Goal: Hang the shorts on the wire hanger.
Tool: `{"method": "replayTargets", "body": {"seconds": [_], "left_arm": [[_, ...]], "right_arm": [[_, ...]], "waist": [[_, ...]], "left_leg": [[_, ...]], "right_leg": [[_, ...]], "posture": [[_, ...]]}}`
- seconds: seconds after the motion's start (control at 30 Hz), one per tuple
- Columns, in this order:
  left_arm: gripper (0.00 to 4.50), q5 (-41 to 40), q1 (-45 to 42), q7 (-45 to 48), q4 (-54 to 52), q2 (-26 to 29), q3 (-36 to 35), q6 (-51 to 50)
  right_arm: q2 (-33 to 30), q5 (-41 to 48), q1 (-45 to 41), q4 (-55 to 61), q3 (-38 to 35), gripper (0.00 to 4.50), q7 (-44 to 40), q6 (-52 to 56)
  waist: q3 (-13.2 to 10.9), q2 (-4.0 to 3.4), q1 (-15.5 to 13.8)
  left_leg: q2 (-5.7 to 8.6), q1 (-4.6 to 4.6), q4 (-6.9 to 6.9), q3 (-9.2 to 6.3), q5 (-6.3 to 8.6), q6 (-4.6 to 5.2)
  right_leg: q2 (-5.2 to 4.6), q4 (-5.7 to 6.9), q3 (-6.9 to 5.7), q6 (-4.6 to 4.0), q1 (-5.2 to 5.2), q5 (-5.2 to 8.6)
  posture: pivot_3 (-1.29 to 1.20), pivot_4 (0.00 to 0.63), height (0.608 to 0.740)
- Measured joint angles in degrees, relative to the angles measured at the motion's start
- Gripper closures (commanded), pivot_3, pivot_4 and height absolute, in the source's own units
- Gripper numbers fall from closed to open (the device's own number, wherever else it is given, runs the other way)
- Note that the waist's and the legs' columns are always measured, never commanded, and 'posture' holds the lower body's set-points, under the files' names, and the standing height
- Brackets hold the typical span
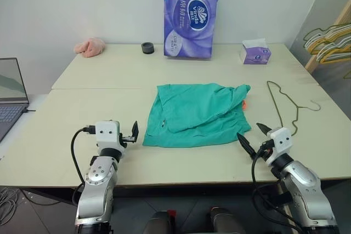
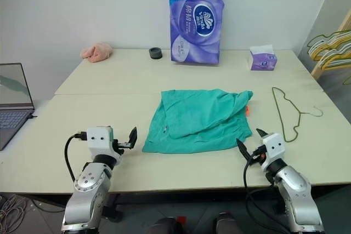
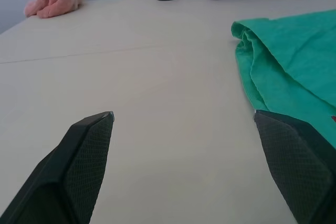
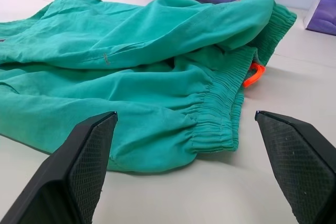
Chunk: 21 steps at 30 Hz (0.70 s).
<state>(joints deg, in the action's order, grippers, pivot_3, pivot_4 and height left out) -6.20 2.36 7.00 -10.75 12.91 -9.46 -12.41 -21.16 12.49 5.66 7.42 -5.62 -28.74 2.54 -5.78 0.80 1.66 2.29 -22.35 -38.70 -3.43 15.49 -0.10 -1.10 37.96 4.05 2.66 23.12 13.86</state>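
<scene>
Item: teal-green soft fabric shorts, lying flat and rumpled mid-table, gathered elastic waistband and small orange tag toward the robot's right.
Item: thin dark olive-green wire hanger, flat on the table just right of the shorts, apart from them.
Item: left gripper, fingers spread, empty, near the shorts' left edge.
Item: right gripper, fingers spread, empty, near the waistband corner.
Handling note: likely best to pinch the waistband's thick gathered edge, not loose leg cloth, keeping the hanger undisturbed.
</scene>
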Motion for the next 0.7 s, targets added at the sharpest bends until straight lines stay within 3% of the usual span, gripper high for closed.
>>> {"method": "replayTargets", "body": {"seconds": [0.33, 0.7], "left_arm": [[0.00, 1.5, 0.6, 2.5, -0.2, 1.5, 1.7, 0.9], [0.00, 3.5, 1.7, 24.3, -0.1, 16.0, 13.4, 12.1]], "right_arm": [[-1.5, 0.0, 0.0, 0.1, 0.1, 0.02, -1.6, 0.0], [-11.1, 0.3, 1.9, 4.4, 2.6, 0.02, -14.0, -0.2]], "waist": [[0.0, 0.00, 0.1], [-0.1, -0.08, 0.3]], "left_leg": [[0.00, 0.00, 0.00, 0.00, 0.00, 0.00], [-0.03, 0.02, 0.02, 0.07, 0.01, 0.02]], "right_leg": [[0.00, -0.02, 0.00, 0.01, 0.00, 0.01], [0.00, -0.05, 0.01, 0.02, 0.00, 0.30]], "posture": [[-0.06, 0.096, 0.740], [-0.11, 0.111, 0.740]]}}
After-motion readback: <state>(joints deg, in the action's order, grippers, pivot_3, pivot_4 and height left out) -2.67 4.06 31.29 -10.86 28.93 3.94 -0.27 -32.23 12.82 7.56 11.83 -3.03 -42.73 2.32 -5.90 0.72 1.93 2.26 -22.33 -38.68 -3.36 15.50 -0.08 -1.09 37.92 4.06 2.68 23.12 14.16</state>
